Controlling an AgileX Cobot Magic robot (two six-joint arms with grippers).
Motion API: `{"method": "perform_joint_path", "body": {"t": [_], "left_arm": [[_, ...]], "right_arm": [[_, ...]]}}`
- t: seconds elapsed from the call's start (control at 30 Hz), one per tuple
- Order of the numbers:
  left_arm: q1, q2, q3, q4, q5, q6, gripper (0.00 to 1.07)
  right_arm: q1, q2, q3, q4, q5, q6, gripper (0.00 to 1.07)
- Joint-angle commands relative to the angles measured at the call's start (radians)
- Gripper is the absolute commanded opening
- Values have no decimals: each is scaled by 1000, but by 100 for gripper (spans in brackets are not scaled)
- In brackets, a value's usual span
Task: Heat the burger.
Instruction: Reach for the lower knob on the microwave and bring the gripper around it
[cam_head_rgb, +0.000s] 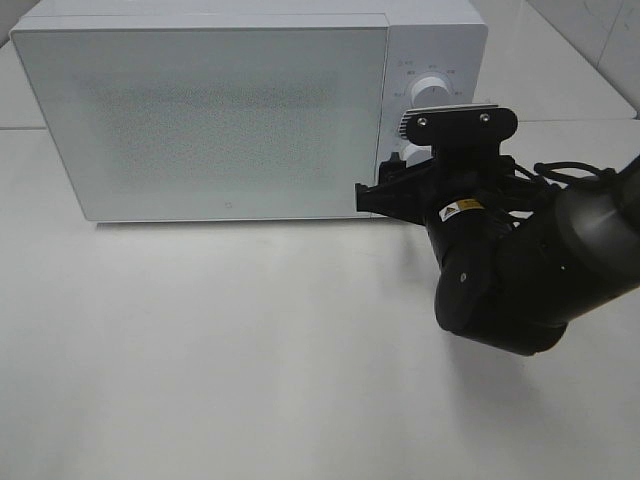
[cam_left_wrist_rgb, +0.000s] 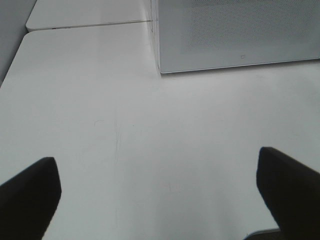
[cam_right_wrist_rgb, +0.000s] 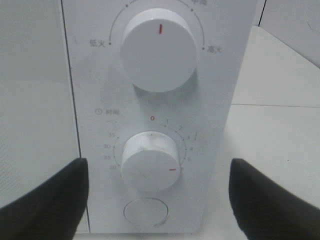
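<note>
Door (cam_head_rgb: 200, 110) of the microwave (cam_head_rgb: 430, 40) is shut, far side of the desk (cam_head_rgb: 250, 360). The burger is nowhere in view. My judgement is that it sits inside, but the speckled door panel lets nothing through, so I cannot confirm it.

Right end effector (cam_right_wrist_rgb: 157, 200) is up close to the control panel at the microwave's right, fingers spread wide to either side of the timer knob (cam_right_wrist_rgb: 150, 162) and touching nothing. The knob's red mark points away from zero, toward the lower right of its scale. The power knob (cam_right_wrist_rgb: 159, 50) above it has its mark straight up. A round button (cam_right_wrist_rgb: 146, 211) sits beneath.

Left end effector (cam_left_wrist_rgb: 160, 195) is also spread and empty, hanging over bare desk on the near left.

Progress, as judged: loading and closing look done. Left to do: gripping and turning the timer knob, waiting and retrieval.

Unclear: whether the oven is running, as no light or display shows. The scale numerals are small.
</note>
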Motion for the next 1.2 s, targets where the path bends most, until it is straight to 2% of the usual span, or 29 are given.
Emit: {"method": "perform_joint_path", "body": {"t": [0.03, 0.47, 0.83, 1.2], "left_arm": [[0, -20, 2, 0, -13, -7, 101], [0, -20, 2, 0, -13, -7, 101], [0, -20, 2, 0, -13, -7, 101], [0, -20, 2, 0, -13, -7, 101]], "right_arm": [[-24, 24, -38, -30, -10, 11, 75], [-45, 103, -117, -55, 16, 33, 75], [-89, 114, -128, -82, 16, 56, 75], [-89, 129, -138, -82, -5, 56, 75]]}}
